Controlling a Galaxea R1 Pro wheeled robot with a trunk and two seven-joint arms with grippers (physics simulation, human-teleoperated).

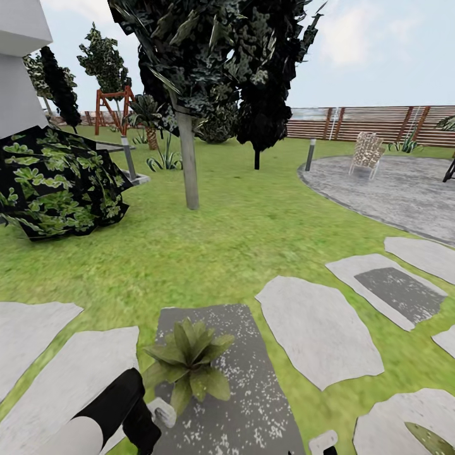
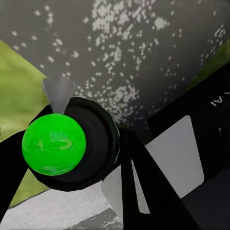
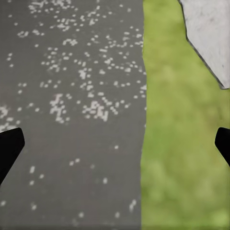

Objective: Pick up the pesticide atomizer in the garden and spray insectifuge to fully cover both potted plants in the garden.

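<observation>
Step in hand: judged to be spraying the potted plant (image 1: 188,357), a green rosette on the dark speckled stepping stone (image 1: 253,404) just ahead of the robot.
Atomizer: the pesticide atomizer (image 2: 64,143) sits in the left gripper (image 2: 96,163), seen nozzle-end on in the left wrist view as a dark round body with a bright green face and a pale grey nozzle tip.
Left fingers: pinching the atomizer on both sides.
Right fingers: spread wide, the right gripper (image 3: 115,143) holding nothing, hanging over the stone's edge and grass.
Doing it well: probably aim the nozzle at the rosette's centre from just beside it, keep the bottle steady, sweep across all leaves.
Second plant: a leafy tip (image 1: 433,436) at the lower right corner may be it; cannot tell.
Surface: lawn (image 1: 240,240) with pale flat stones.
Room: open garden, trees, a wooden fence (image 1: 379,123), a paved circle with a chair (image 1: 366,153).
</observation>
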